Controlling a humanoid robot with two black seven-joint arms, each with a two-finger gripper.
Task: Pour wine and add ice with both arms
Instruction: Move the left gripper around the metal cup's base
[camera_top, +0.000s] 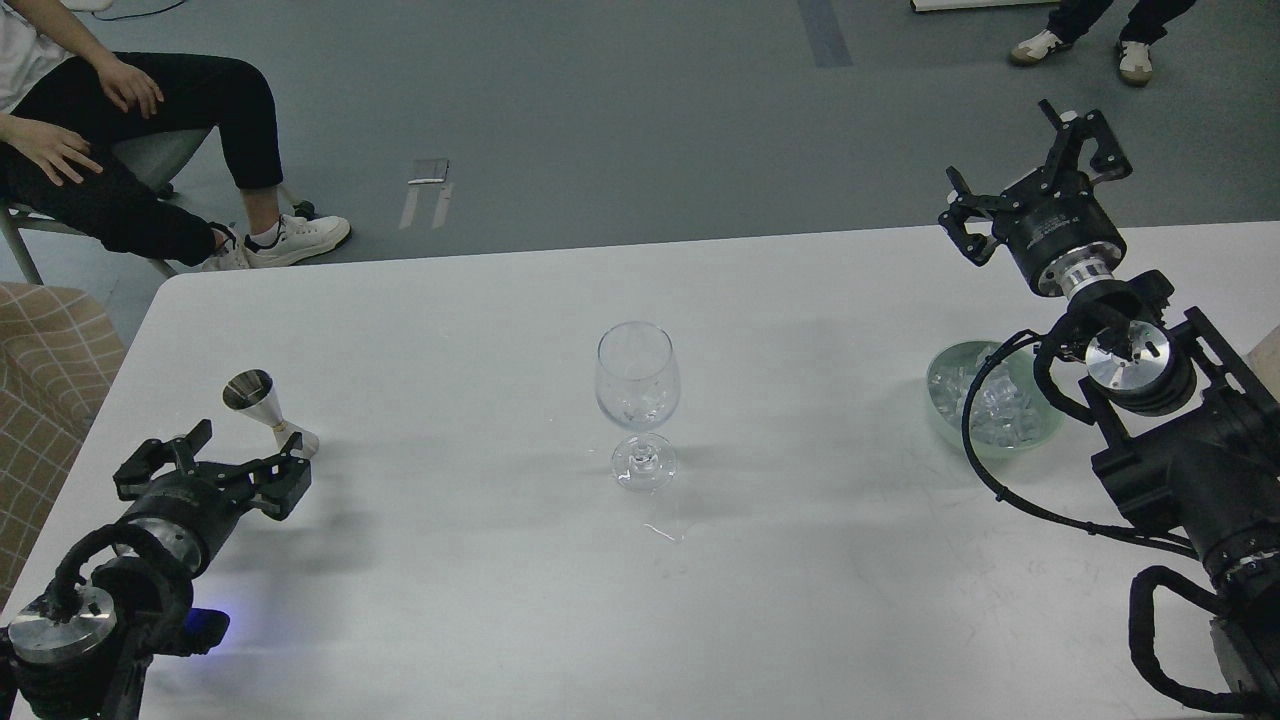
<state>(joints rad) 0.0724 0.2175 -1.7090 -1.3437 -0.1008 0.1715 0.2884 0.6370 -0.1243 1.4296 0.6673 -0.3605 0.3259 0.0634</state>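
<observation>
A clear stemmed wine glass (638, 402) stands upright at the middle of the white table (480, 320), with nothing in its bowl. A pale green glass bowl (942, 400) of ice (1000, 408) sits at the right, partly hidden by my right arm and its cable. A silver metal jigger (262, 408) stands at the left. My left gripper (215, 462) is open and empty, just in front of the jigger. My right gripper (1035, 175) is open and empty, raised near the table's far edge, beyond the bowl.
A few drops of liquid (663, 531) lie on the table in front of the glass. A seated person (120, 150) is beyond the table's far left corner. Another person's feet (1080, 45) show at the top right. A checked cushion (50, 380) is at the left edge.
</observation>
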